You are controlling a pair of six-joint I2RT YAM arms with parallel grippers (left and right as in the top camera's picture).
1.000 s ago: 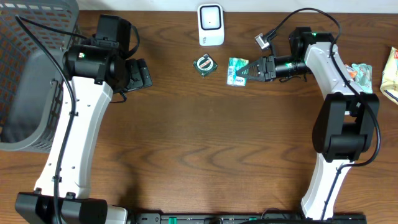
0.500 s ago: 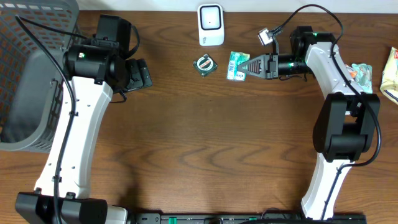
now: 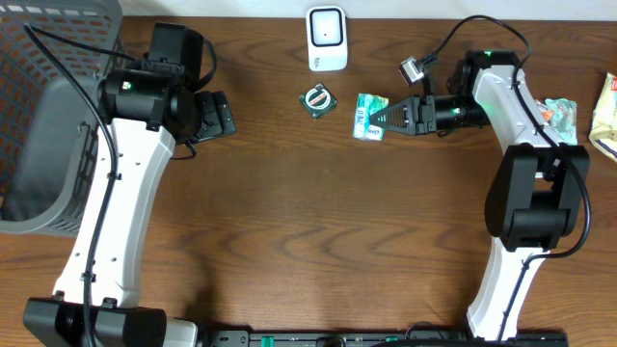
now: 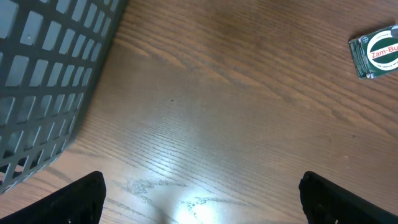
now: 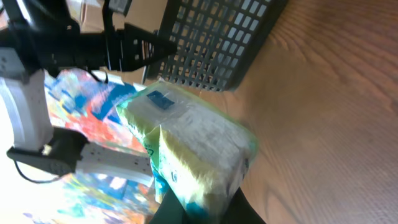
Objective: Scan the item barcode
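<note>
- Currently my right gripper [image 3: 379,116] is clamped shut on a small green-and-white crinkly plastic packet [image 3: 365,114], pinching it by its right-hand end.
- From overhead, that packet sits just right of a small square green pack with a round white-and-red label [image 3: 316,100]. It is below and to the right of the white box-shaped barcode scanner [image 3: 327,39] at the far edge of the brown wooden desk [image 3: 308,241].
- On the right wrist camera the packet [image 5: 193,149] fills the middle of the frame, with a blue mark on its upper face. I cannot tell whether its underside touches the desk.
- My left gripper [image 3: 217,114] stands fully open and holds nothing. It hangs over bare wood just right of the grey plastic lattice basket [image 3: 48,116].
- On the left wrist camera I see only the two dark fingertips [image 4: 68,199] at the bottom corners, the basket wall [image 4: 50,74] at upper left and the green pack [image 4: 378,52] at upper right.
- Two more snack packets lie at the right edge of the desk: a green-and-orange one [image 3: 559,114] beside the right arm, and a pale yellow one [image 3: 605,116] partly cut off.
</note>
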